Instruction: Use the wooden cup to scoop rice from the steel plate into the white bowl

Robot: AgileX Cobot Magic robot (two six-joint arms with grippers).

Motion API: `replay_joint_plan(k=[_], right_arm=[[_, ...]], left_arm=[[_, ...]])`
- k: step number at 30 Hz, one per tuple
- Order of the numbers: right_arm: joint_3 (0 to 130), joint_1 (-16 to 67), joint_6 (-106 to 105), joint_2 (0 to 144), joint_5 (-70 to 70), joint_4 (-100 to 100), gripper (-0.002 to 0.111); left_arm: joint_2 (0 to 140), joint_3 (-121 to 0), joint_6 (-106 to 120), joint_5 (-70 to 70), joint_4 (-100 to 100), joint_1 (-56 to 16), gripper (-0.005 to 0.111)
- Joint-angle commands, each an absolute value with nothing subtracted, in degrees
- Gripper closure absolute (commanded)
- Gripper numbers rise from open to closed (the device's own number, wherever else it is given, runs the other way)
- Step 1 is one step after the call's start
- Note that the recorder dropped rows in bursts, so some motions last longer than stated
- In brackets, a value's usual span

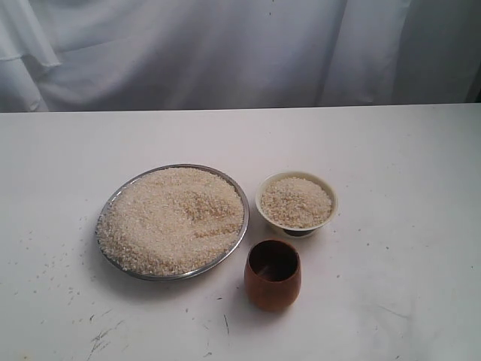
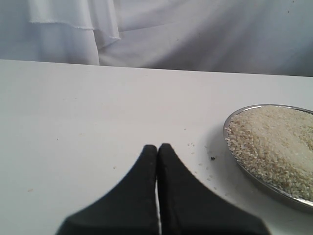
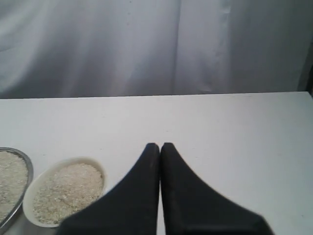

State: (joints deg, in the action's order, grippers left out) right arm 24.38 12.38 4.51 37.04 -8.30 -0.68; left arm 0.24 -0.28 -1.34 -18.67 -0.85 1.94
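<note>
The steel plate (image 1: 239,197) lies left of centre on the white table, heaped with rice (image 1: 171,219). Just to its right stands the white bowl (image 1: 297,225), filled with rice. In front of the bowl the wooden cup (image 1: 272,275) stands upright, its dark inside showing no rice. Neither arm shows in the exterior view. My left gripper (image 2: 157,147) is shut with nothing in it, over bare table beside the plate (image 2: 230,142). Black jaws pressed together, my right gripper (image 3: 160,145) holds nothing; the bowl (image 3: 30,196) and plate rim (image 3: 27,169) show beside it.
Loose grains and dark specks are scattered on the table (image 1: 406,150) left of and in front of the plate. A white cloth backdrop (image 1: 225,45) hangs behind the table's far edge.
</note>
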Motion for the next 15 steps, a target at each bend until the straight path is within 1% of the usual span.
replay_joint_plan(k=[1,8,11,15], right_arm=[[22.24,8.97,4.61,30.92,-10.76,-0.58,0.108],[14.88,5.14,4.61,21.15,-9.01,-0.58,0.108],[11.64,4.71,4.61,17.75,-6.26,-0.58,0.108],[10.85,4.71,4.94,15.66,-7.24,-0.47,0.108]], left_arm=[[0.00,0.00,-1.35,-18.27,-0.92,2.04,0.107],[0.00,0.00,-1.35,-18.27,-0.92,2.04,0.107],[0.00,0.00,-1.35,-18.27,-0.92,2.04,0.107],[0.00,0.00,-1.35,-18.27,-0.92,2.04,0.107]])
